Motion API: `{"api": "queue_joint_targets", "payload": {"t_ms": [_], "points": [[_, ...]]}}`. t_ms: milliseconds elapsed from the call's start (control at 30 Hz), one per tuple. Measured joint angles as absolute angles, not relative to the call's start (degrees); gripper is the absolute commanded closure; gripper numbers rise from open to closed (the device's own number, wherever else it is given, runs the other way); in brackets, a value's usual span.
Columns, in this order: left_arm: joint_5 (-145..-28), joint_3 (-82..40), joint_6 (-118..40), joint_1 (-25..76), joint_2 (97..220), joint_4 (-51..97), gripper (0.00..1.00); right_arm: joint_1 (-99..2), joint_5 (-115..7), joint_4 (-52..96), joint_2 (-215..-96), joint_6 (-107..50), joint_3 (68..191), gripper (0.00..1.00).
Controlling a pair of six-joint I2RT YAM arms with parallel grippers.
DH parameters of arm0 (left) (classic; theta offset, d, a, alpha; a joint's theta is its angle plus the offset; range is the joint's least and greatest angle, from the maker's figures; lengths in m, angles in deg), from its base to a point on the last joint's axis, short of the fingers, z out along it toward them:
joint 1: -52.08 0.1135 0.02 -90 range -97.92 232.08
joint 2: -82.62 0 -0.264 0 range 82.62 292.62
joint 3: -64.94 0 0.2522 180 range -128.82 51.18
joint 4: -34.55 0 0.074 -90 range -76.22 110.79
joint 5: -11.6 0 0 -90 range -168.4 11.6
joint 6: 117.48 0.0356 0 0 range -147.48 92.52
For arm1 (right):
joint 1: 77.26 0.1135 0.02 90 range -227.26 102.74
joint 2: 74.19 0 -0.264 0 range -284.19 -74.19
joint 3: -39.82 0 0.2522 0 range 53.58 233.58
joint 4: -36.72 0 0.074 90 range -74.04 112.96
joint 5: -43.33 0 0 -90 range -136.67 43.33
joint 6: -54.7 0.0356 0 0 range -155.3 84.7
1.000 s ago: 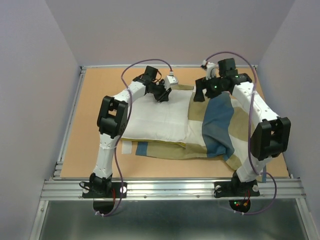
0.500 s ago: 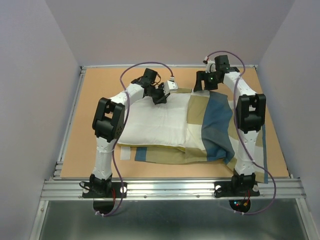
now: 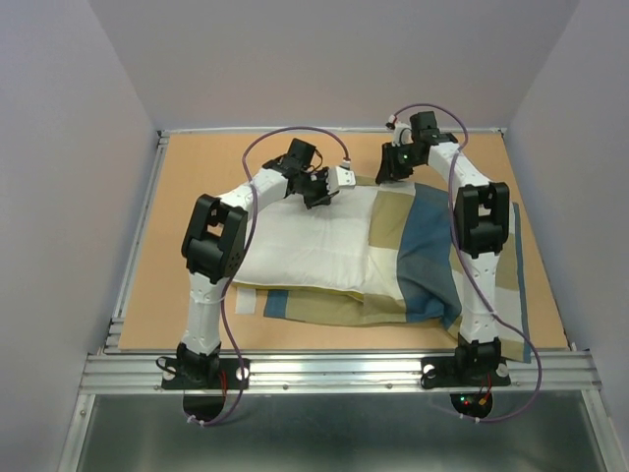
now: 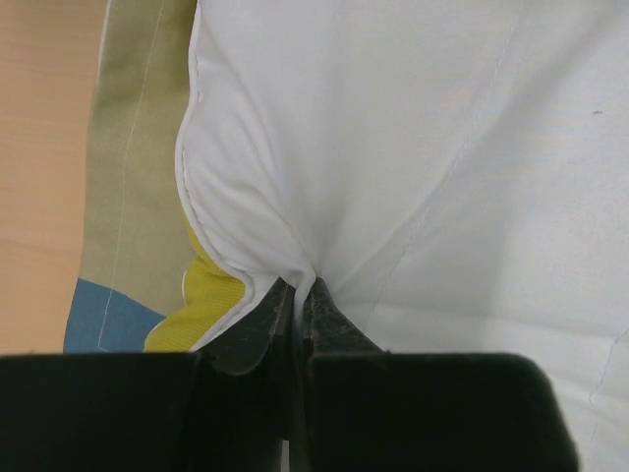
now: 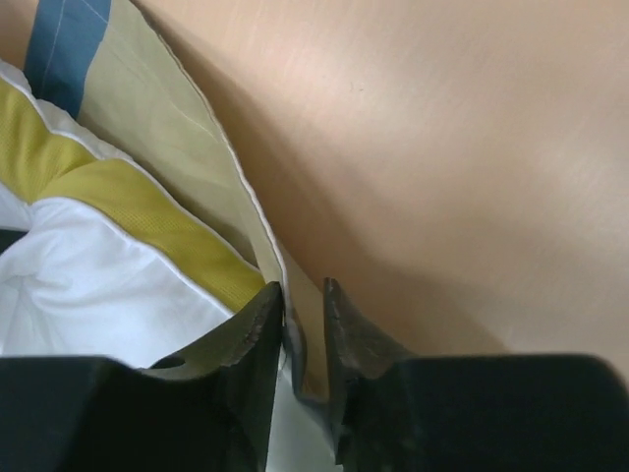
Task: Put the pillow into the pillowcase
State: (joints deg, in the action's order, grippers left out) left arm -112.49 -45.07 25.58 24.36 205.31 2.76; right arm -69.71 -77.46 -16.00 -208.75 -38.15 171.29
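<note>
The white pillow (image 3: 305,241) lies on the blue, tan and cream pillowcase (image 3: 428,246), and its right end is tucked under the case's upper layer. My left gripper (image 3: 318,194) is at the pillow's far edge. In the left wrist view this gripper (image 4: 298,283) is shut on a pinch of the white pillow cloth (image 4: 413,147), with the yellow underside (image 4: 197,315) showing beside it. My right gripper (image 3: 389,173) is at the pillowcase's far edge. In the right wrist view its jaws (image 5: 305,287) are closing on the olive hem of the pillowcase (image 5: 167,128), and the pillow (image 5: 88,285) lies to their left.
The wooden table (image 3: 197,167) has a metal rail round it, and grey walls stand close on three sides. A strip of pillowcase sticks out beneath the pillow's near-left corner (image 3: 265,300). Both arms arch over the cloth from their bases at the near edge.
My right gripper moved back to the pillowcase's far edge and is closing on its hem. The left gripper tightened on the pillow and shifted slightly.
</note>
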Motion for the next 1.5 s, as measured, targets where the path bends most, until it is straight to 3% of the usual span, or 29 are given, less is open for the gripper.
{"api": "queue_joint_targets", "payload": {"t_ms": [67, 100, 367, 733, 1067, 1100, 1133, 1167, 1233, 1267, 1333, 1367, 1400, 1500], "points": [[-112.4, -44.9, 26.3, 24.1, 205.0, 2.8, 1.0, -69.3, -78.1, -16.0, -209.3, -38.6, 171.3, 0.98], [-112.3, -44.9, 26.7, 23.9, 204.9, 2.7, 1.0, -69.3, -78.5, -16.0, -209.5, -38.5, 171.3, 0.99], [-111.4, -39.9, 29.1, 22.1, 199.6, 3.9, 1.0, -68.9, -83.4, -16.4, -209.6, -37.8, 171.5, 0.99], [-113.1, -36.5, 27.0, 14.2, 188.6, 8.6, 1.0, -62.4, -91.5, -15.1, -205.3, -24.1, 176.8, 1.0], [-112.4, -29.2, 22.9, 16.4, 186.8, 16.8, 1.0, -58.9, -91.4, -9.7, -205.2, -16.0, 178.4, 0.99], [-112.4, -28.6, 21.4, 17.3, 186.8, 18.0, 1.0, -58.8, -90.9, -9.5, -206.3, -15.8, 179.6, 0.98], [-112.1, -28.2, 19.6, 18.1, 186.8, 18.9, 1.0, -58.6, -90.5, -9.3, -207.4, -15.5, 181.0, 0.86], [-111.3, -28.0, 17.2, 19.1, 186.8, 19.8, 1.0, -58.4, -90.1, -8.7, -208.4, -15.0, 182.2, 0.52], [-109.8, -28.0, 12.5, 21.3, 186.9, 20.7, 0.81, -58.0, -88.8, -7.1, -209.6, -15.0, 182.9, 0.31], [-109.2, -28.0, 10.7, 22.4, 187.1, 20.9, 0.56, -58.0, -88.0, -6.7, -209.6, -14.8, 182.9, 0.29], [-108.4, -28.0, 8.0, 24.1, 187.4, 20.3, 0.38, -58.0, -86.2, -5.4, -209.0, -15.3, 182.0, 0.25], [-107.6, -28.0, 7.1, 25.3, 187.5, 19.5, 0.18, -58.3, -84.7, -4.7, -207.0, -15.7, 179.3, 0.23], [-107.2, -27.8, 6.0, 26.0, 187.4, 19.3, 0.06, -58.8, -83.6, -4.7, -205.2, -16.1, 177.1, 0.23], [-107.0, -23.4, 5.1, 26.9, 184.0, 19.0, 0.04, -62.4, -81.2, -4.5, -197.0, -17.1, 167.8, 0.24]]}}
